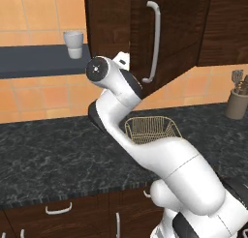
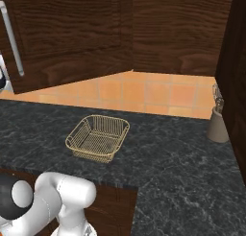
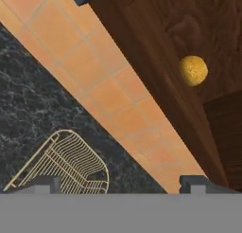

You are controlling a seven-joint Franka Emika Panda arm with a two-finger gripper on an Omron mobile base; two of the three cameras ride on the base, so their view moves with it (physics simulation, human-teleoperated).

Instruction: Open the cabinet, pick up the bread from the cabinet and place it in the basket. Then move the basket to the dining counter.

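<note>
The dark wood cabinet [image 1: 179,34] has its door [image 2: 62,33] swung out, with the silver bar handle [image 1: 155,38] facing me. In the hand view the bread [image 3: 193,70], a small golden roll, lies on the cabinet's dark floor, up and to the right of my gripper [image 3: 122,184]. The fingertips [image 3: 45,183] stand far apart with nothing between them, so the gripper is open and well short of the bread. The wire basket [image 1: 152,129] [image 2: 98,138] [image 3: 66,163] sits empty on the black counter below the cabinet. The dining counter is out of view.
A white cup [image 1: 73,44] stands on a dark wall shelf at the left. A utensil holder [image 1: 236,104] [image 2: 217,124] stands at the counter's right end beside a tall dark panel. Drawers [image 1: 58,210] run under the black marbled counter [image 1: 48,150].
</note>
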